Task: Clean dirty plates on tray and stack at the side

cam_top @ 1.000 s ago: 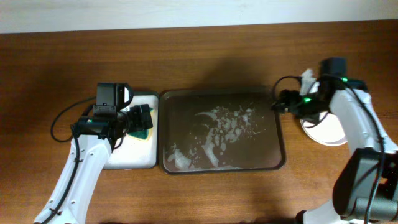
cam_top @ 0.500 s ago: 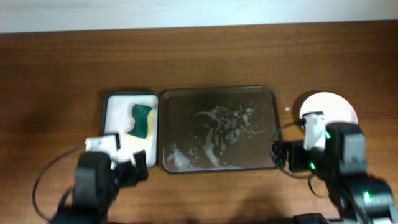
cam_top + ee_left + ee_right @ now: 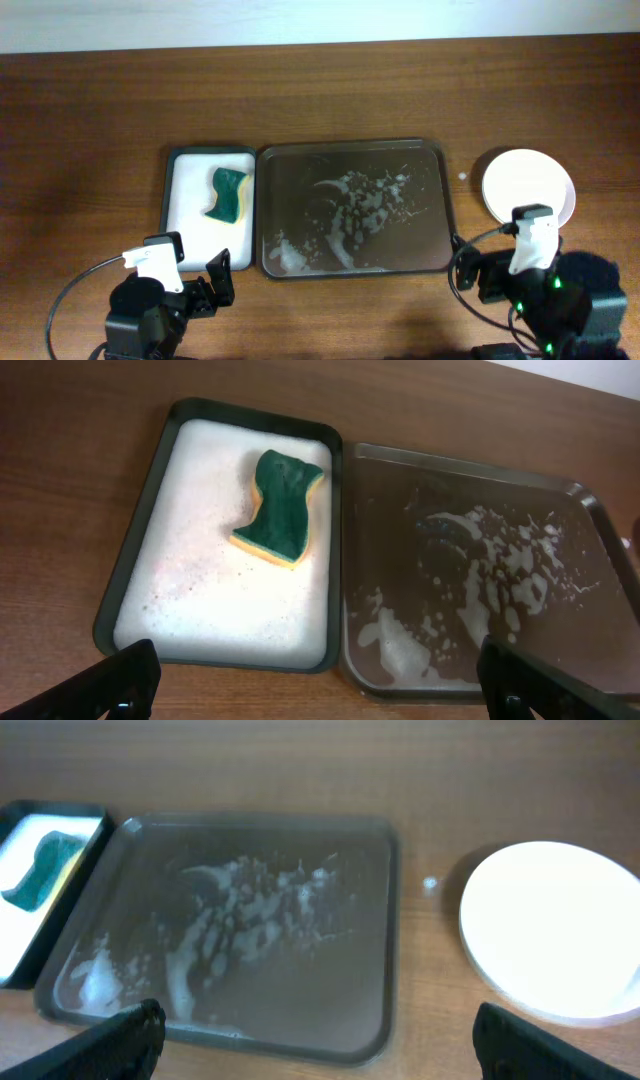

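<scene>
- Since half a second ago both arms have drawn further back to the near edge of the bench (image 3: 100,100). The sponge (image 3: 228,196), the tray and the plates lie where they did.
- The left pincer (image 3: 322,685) is spread wide, its two tips at the lower corners of its wrist view, and it holds nothing.
- The right pincer (image 3: 318,1042) is spread just as wide and is also empty.
- The tray (image 3: 300,190) carries no plate, only pale soapy smears on its dark floor.
- The plates (image 3: 528,186) sit on the bench to the right of the tray, apart from its rim. Only a clean white top face shows, so I cannot tell how many lie under it.
- The sponge rests in the small white-floored tray (image 3: 190,225) that touches the big tray's left side.
- Judging by this, the stacking looks finished.
- The plates look stiff and shallow, and are probably still wet and so slippery. They may chip if dropped.
- If one needed moving, the raised rim on the side nearest the arm is the place to grip, with one finger over the lip and one under.
</scene>
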Controlling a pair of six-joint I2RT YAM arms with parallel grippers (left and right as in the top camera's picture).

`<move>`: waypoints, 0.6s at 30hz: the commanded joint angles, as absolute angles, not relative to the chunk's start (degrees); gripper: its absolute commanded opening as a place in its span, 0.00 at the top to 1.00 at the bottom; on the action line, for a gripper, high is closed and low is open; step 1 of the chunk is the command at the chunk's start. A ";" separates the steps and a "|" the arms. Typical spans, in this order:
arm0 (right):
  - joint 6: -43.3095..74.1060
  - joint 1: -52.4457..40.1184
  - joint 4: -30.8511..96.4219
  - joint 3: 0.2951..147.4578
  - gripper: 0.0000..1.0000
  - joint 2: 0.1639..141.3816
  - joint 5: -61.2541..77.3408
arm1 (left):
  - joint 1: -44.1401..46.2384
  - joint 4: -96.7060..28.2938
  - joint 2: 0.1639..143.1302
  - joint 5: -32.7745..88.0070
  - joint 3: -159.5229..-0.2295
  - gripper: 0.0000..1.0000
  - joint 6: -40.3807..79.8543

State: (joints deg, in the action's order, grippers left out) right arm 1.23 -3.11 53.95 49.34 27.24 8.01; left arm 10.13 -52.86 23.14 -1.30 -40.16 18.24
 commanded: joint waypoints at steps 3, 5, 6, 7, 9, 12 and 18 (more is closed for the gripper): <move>-0.84 -3.42 28.56 24.08 0.01 3.36 12.71 | 10.24 -52.77 22.74 -1.69 -39.66 0.01 18.20; -0.86 -3.88 15.88 15.68 0.01 0.36 13.04 | 10.24 -52.77 22.74 -1.69 -39.66 0.01 18.20; -0.86 -4.29 9.78 12.80 0.01 0.30 11.88 | 10.24 -52.77 22.74 -1.69 -39.66 0.01 18.20; -0.86 -4.56 2.92 9.43 0.01 0.21 9.30 | 10.24 -52.77 22.74 -1.69 -39.66 0.01 18.20; -0.86 -4.54 -1.50 6.00 0.01 0.21 5.91 | 10.24 -52.77 22.74 -1.69 -39.66 0.01 18.20; -0.86 -4.54 -2.39 0.47 0.01 0.21 -0.10 | 10.24 -52.77 22.74 -1.69 -39.66 0.01 18.20; -0.86 -4.54 4.69 0.32 0.01 0.21 -0.54 | 10.24 -52.77 22.74 -1.69 -39.66 0.01 18.20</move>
